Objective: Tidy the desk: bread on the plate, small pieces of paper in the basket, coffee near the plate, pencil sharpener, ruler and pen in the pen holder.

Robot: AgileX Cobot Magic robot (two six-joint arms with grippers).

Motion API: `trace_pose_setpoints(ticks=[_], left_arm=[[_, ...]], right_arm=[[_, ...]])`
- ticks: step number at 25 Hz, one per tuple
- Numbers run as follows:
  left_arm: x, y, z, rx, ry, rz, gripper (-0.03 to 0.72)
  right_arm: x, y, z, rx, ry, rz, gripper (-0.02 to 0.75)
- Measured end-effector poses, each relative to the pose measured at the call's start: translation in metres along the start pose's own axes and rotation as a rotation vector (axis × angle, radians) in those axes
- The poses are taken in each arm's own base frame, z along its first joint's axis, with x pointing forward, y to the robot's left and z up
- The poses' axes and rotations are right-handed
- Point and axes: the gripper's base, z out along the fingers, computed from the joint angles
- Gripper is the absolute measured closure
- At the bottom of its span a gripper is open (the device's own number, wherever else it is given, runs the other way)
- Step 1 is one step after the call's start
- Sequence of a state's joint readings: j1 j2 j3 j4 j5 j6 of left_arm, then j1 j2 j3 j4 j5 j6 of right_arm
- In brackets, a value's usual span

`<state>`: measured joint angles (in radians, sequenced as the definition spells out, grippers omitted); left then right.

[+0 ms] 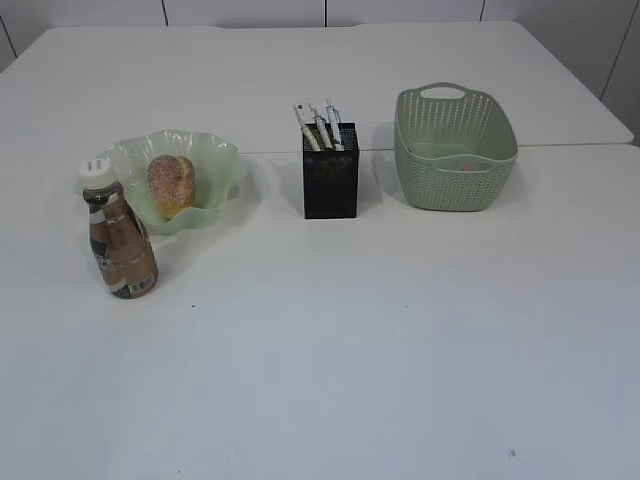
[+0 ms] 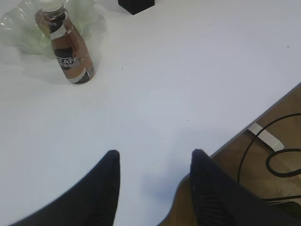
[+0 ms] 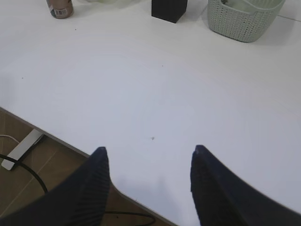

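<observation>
The bread (image 1: 172, 184) lies in the wavy pale green plate (image 1: 215, 160) at the left of the desk (image 1: 360, 340). The coffee (image 1: 118, 235) bottle stands upright just in front of the plate's left side, also in the left wrist view as the coffee (image 2: 68, 47) before the plate (image 2: 26, 30). The black mesh pen holder (image 1: 330, 185) stands mid-desk with a ruler (image 1: 307, 127) and pens sticking out. The basket (image 1: 455, 150) sits right of it. No pencil sharpener shows, but a small pink bit of paper shows in the basket. My left gripper (image 2: 155, 157) and right gripper (image 3: 148, 153) hang open and empty over the desk's near edge.
The desk's front edge runs under both grippers; beyond it lie brown floor, black cables (image 2: 263, 155) and a white strip (image 3: 21, 148). In the right wrist view the pen holder (image 3: 169, 9) and basket (image 3: 242, 19) stand far off at the top.
</observation>
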<state>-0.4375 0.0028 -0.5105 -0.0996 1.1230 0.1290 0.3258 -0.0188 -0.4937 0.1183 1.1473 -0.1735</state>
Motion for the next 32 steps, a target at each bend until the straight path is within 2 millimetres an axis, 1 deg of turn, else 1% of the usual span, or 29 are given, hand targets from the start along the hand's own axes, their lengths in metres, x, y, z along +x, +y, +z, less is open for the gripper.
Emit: trace_pose_setpoints(ticks=[4,7,8,9,13,16,18,32], left_arm=[[0.0000,0.0002,0.0000,-0.004,0.000,0.000,0.347],[-0.0002,-0.0001,0.0004,-0.042,0.002,-0.022,0.347],[-0.0003,-0.0003,0.0006,-0.067,0.003,-0.036,0.347],[-0.0005,-0.0006,0.0009,-0.098,0.004,-0.054,0.347],[-0.0015,-0.0016,0.0025,-0.255,0.009,-0.145,0.347],[-0.0022,-0.0021,0.0037,-0.363,0.013,-0.208,0.347],[-0.0024,-0.0023,0.0041,-0.405,0.014,-0.232,0.347],[-0.0025,-0.0023,0.0043,-0.417,0.015,-0.239,0.347]], right_arm=[[0.0000,0.0000,0.0000,0.004,0.000,0.004,0.299],[-0.0003,0.0005,0.0005,0.045,0.003,0.029,0.299],[-0.0003,0.0005,0.0005,0.045,0.003,0.029,0.299],[-0.0010,0.0013,0.0015,0.128,0.008,0.079,0.299],[-0.0022,0.0024,0.0035,0.277,0.016,0.169,0.299],[-0.0026,0.0027,0.0041,0.322,0.019,0.197,0.299],[-0.0027,0.0027,0.0042,0.327,0.019,0.200,0.299],[-0.0026,0.0026,0.0041,0.332,0.020,0.200,0.299]])
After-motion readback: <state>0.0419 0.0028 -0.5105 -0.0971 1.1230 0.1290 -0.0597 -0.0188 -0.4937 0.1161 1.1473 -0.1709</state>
